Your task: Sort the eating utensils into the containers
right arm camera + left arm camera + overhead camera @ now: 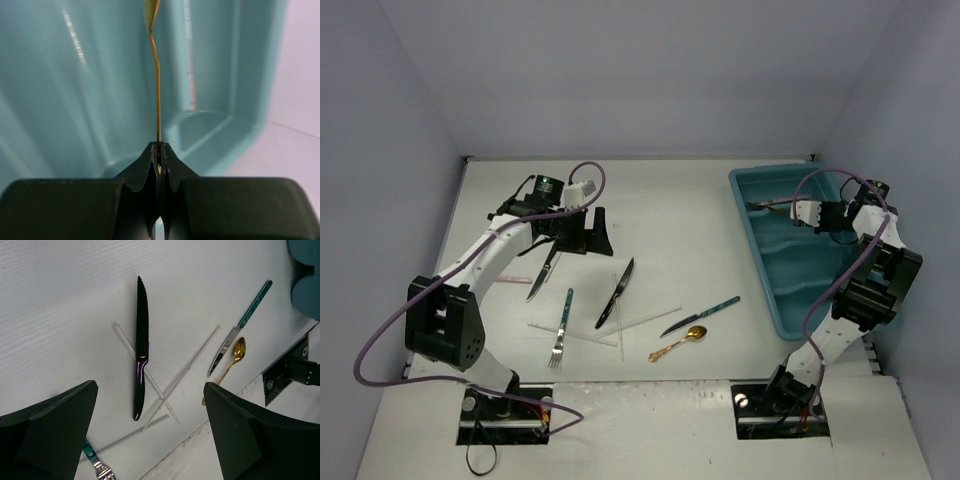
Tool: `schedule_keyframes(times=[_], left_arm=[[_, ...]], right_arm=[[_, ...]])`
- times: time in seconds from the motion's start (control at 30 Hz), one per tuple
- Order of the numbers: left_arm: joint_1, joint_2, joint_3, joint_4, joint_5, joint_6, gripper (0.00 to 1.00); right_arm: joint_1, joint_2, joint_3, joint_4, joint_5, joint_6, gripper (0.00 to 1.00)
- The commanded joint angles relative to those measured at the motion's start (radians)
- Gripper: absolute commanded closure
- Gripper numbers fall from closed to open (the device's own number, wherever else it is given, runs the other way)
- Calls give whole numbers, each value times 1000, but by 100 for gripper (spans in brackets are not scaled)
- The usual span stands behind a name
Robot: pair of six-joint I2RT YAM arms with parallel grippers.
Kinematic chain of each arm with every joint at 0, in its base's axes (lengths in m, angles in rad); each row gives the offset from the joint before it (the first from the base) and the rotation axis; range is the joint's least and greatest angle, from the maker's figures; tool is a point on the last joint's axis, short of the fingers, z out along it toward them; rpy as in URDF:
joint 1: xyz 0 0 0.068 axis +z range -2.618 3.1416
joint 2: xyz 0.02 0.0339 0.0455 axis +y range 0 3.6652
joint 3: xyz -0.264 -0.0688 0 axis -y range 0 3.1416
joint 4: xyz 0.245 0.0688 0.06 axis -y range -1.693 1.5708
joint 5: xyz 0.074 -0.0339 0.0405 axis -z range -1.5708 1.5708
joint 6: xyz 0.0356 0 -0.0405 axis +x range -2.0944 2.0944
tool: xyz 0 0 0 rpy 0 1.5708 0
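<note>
Right end effector [159, 150] clenched on a gold spoon [157, 75] over the teal tray [757, 262]; left end effector [150, 390] released above loose cutlery.

In the top view the tray sits at 2 o'clock on the desk [670, 220], and the held spoon hangs over its 12 o'clock end, handle pinched edge-on between the tight jaws. Which compartment lies beneath it I cannot tell. The left end effector hovers at 10 o'clock with its jaws spread wide and nothing between them. Just off it toward 5 o'clock a dark knife [141, 347] lies across thin white sticks [190, 365]. A teal-handled fork [562, 328] lies at 7 o'clock of that knife. At 4 o'clock of it a teal-handled knife [240, 330] and a second gold spoon [232, 360] lie side by side.
</note>
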Motion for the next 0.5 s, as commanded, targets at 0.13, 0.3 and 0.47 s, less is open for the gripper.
schedule_keyframes(times=[0.13, 0.3, 0.47], left_arm=[[5, 2, 54, 12, -19, -19, 14], [-11, -34, 28, 14, -38, -24, 14], [-81, -87, 30, 16, -116, 15, 14]], right_arm=[[1, 26, 14, -16, -44, -709, 97], [8, 2, -14, -14, -15, -710, 57], [11, -67, -46, -16, -52, -697, 53]])
